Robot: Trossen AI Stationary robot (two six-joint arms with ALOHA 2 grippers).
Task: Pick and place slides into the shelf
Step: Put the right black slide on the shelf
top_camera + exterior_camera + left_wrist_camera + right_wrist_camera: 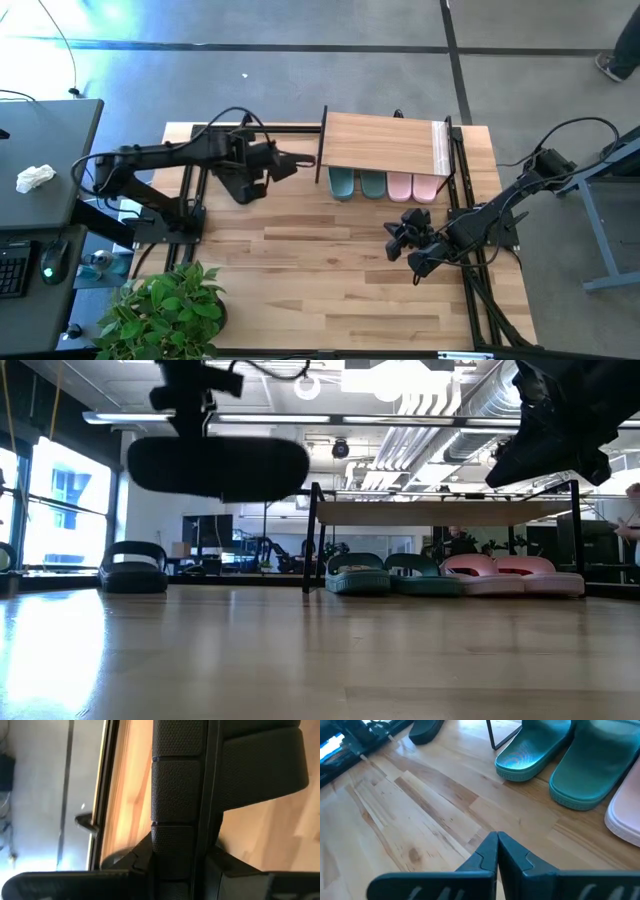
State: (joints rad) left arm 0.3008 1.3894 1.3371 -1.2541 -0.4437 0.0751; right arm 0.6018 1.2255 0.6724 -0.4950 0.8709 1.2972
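One black slide [133, 568] is seen resting flat on the tabletop [330, 280], well to the left of the shelf [385, 140], untouched and not yet placed. Near it, the left hand [285, 160] is held above the tabletop, just left of the shelf's near corner. It is clamped on the other black slide [218, 465], which is carried level in the air at about the height of the shelf's plank top. How the slide sits between the fingers is poorly shown in the left wrist view, so the security of the grip can only be presumed.

Under the shelf, four slides are already lined up side by side with their heels pointing out toward the front. The dark green pair [357, 184] is on the left and the pale pink pair [412, 187] on the right. The row beneath the plank appears to be filled from frame to frame, and the plank top is bare.

To the right, in front of the pink pair, the right hand [400, 240] is parked low over the tabletop with its fingers pressed together on nothing.

The task is judged about two thirds done. Four slides are shelved, one black slide is in transit and one is left to be fetched. A place for the black pair, probably the plank top, has to be reached next.
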